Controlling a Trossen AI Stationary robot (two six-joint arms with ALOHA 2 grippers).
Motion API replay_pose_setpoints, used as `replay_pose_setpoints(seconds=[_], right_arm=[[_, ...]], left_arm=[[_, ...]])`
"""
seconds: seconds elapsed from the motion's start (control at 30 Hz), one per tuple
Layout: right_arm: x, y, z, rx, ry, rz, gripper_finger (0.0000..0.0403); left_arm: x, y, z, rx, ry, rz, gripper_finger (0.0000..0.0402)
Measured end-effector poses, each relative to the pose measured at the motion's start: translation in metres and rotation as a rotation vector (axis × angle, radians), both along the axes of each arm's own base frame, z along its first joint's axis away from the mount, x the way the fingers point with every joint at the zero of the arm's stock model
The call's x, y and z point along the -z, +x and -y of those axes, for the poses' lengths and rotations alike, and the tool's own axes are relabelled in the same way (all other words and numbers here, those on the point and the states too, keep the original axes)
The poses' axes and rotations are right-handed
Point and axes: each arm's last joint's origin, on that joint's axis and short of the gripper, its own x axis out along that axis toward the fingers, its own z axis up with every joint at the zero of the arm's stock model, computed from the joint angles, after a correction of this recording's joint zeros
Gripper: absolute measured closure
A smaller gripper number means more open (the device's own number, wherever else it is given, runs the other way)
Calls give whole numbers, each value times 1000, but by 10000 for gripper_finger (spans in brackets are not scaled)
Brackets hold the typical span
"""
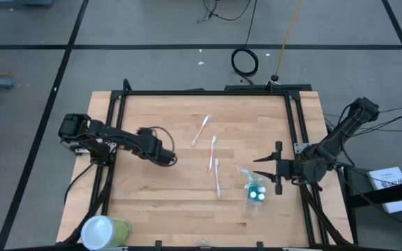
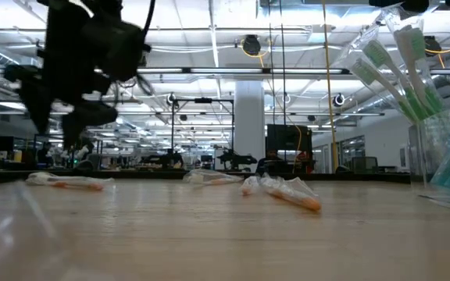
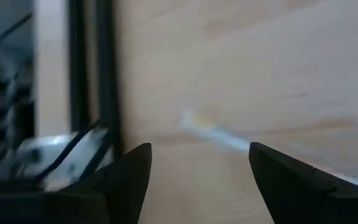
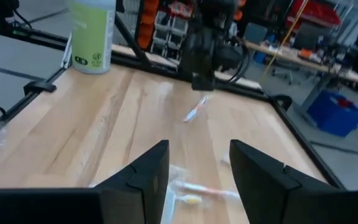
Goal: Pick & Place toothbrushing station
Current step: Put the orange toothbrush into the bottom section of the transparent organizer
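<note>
Four thin wrapped toothbrushes lie flat on the wooden table: one far (image 1: 200, 130), one in the middle (image 1: 212, 153), one nearer with an orange end (image 1: 218, 178), one under my left gripper. A small clear holder (image 1: 255, 189) with teal tubes stands right of them; the low view shows it (image 2: 436, 148) with green-bristled brushes standing in it. My left gripper (image 1: 172, 159) is open above the table, left of the other brushes; its wrist view (image 3: 197, 149) shows a brush (image 3: 213, 129) ahead of it. My right gripper (image 1: 259, 167) is open and empty, just beyond the holder, pointing toward the brushes (image 4: 197, 149).
A large yellow-green container with a white top (image 1: 103, 230) stands at the near left corner. A black frame (image 1: 201, 92) borders the table's far, left and right sides. Bare wood lies between the brushes and the near edge.
</note>
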Motion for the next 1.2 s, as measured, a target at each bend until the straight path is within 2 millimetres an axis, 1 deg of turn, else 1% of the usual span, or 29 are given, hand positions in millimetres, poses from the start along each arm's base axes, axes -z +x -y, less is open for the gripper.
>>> replay_pose_setpoints(seconds=[0.07, 0.13, 0.2, 0.27, 0.4, 0.5, 0.6, 0.73, 0.87, 1.0, 1.07, 1.2], right_arm=[[3, 0, 0, -8, -11, 28, 243], [3, 1, -1, -15, -24, 48, 243], [2, 1, -1, -19, -24, 63, 243], [2, 1, -2, -22, -27, 63, 243], [2, 1, -2, -22, -28, 63, 243], [2, 1, -2, -23, -28, 63, 243], [2, 1, -2, -24, -33, 62, 243], [2, 1, -2, -24, -36, 62, 243], [2, 1, -2, -24, -36, 62, 243], [2, 1, -2, -24, -36, 62, 243], [2, 1, -2, -25, -36, 62, 243], [2, 1, -2, -25, -36, 62, 243]], left_arm=[[8, -8, 0, -68, -3, -23, 128], [20, -14, -1, -107, -4, -9, 128], [34, -18, -3, -119, -20, 22, 128], [42, -22, -4, -122, -22, 29, 128], [48, -30, -9, -153, 49, 24, 128], [51, -33, -14, -168, 68, 12, 128], [54, -34, -21, -160, 123, 35, 128], [62, -22, -30, -93, 150, 159, 128], [67, 4, -39, 77, 122, 335, 128], [65, 28, -41, 255, 90, 488, 128], [62, 36, -41, 336, 77, 524, 128], [57, 44, -40, 489, 32, 492, 128]])
